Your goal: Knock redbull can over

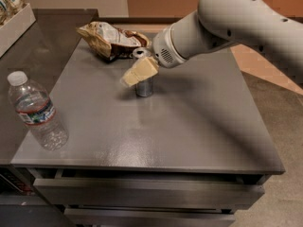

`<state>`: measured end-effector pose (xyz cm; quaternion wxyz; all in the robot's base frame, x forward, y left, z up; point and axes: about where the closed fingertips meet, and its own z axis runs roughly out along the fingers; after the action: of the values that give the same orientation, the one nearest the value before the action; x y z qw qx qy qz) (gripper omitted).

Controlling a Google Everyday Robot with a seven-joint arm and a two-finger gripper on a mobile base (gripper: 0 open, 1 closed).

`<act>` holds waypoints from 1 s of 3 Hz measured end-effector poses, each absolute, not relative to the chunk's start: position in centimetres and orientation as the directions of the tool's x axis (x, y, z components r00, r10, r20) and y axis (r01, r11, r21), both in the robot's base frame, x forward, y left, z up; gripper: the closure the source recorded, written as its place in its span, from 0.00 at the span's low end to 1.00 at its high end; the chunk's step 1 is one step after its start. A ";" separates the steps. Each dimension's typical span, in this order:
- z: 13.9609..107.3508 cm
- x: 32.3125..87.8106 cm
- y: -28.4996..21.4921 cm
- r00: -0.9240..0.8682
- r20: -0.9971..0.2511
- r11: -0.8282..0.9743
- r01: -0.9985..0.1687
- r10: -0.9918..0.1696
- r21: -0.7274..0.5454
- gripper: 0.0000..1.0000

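Observation:
The redbull can (144, 88) stands on the grey table (189, 126), near its back middle. Its silver lower body shows, and its shiny top (140, 52) shows just behind the arm's wrist. My gripper (139, 71), cream-coloured at the end of the white arm (222, 22), reaches in from the right. It lies across the can's upper half, covering its middle. It looks to be touching the can.
A clear water bottle (37, 111) with a white cap stands at the table's front left. A crumpled snack bag (110, 40) lies at the back, just behind the can. A box of snacks (13, 13) sits on the counter at far left.

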<state>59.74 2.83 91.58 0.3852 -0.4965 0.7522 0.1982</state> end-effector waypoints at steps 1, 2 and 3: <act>91.2 60.0 2.9 -0.214 -0.775 0.439 -0.894 -0.595 -0.090 0.41; 92.2 60.1 2.1 -0.212 -0.773 0.457 -0.882 -0.598 -0.111 0.72; 93.6 60.0 1.0 -0.214 -0.751 0.455 -0.881 -0.624 -0.127 0.95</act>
<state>60.00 0.98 93.64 0.3852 -0.4945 0.7611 0.1669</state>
